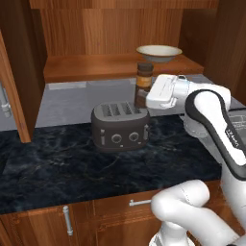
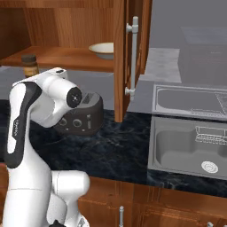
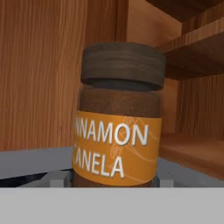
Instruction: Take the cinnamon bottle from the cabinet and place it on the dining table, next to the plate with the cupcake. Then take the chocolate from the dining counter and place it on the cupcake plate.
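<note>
Cinnamon bottle carried out of the cabinet

The cinnamon bottle hangs upright over the toaster, in front of the cabinet shelf with the bowl. The gripper seems clamped on its lower part, though the fingers are hidden. The arm reaches forward, with the wrist level. It is better to keep the bottle upright and lift it clear of the toaster before turning.

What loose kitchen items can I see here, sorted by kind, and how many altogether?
Small brown cinnamon bottle with orange label: 1
Pale cream round bowl on the cabinet shelf: 1
Dark grey four-slot toaster on the black marbled counter: 1
Total: 3
</note>
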Robot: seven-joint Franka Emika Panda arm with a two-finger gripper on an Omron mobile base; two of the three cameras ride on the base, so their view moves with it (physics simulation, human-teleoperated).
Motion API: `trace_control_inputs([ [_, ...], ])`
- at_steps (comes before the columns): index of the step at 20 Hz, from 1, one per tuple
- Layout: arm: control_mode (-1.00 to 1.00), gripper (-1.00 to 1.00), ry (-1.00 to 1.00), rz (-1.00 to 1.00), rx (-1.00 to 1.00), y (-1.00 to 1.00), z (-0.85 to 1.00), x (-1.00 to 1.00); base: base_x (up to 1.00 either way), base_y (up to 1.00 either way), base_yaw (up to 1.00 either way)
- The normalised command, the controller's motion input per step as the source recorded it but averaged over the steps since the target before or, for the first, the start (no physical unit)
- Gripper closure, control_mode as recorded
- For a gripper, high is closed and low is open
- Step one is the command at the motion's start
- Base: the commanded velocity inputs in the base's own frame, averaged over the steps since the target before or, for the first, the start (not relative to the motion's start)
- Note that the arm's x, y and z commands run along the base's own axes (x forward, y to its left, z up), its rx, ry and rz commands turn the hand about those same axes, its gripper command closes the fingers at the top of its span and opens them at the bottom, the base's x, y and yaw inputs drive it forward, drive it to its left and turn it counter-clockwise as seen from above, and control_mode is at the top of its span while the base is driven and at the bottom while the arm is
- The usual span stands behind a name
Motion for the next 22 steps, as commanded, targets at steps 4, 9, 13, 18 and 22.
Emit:
trace_control_inputs([
  [4,-1.00,1.00,0.01,0.08,0.00,0.00,-0.36,-0.91,0.00,0.00,0.00],
  [9,1.00,1.00,0.00,0.00,0.00,0.00,-0.08,-0.20,-0.20,0.00,0.00],
  [13,1.00,1.00,0.00,0.00,0.00,0.00,0.00,0.00,-0.94,-0.23,0.38],
  [18,1.00,1.00,0.00,0.00,0.00,0.00,0.00,0.00,-0.79,-0.10,0.76],
  [22,1.00,1.00,0.00,0.00,0.00,0.00,0.00,0.00,-0.51,0.00,0.90],
])
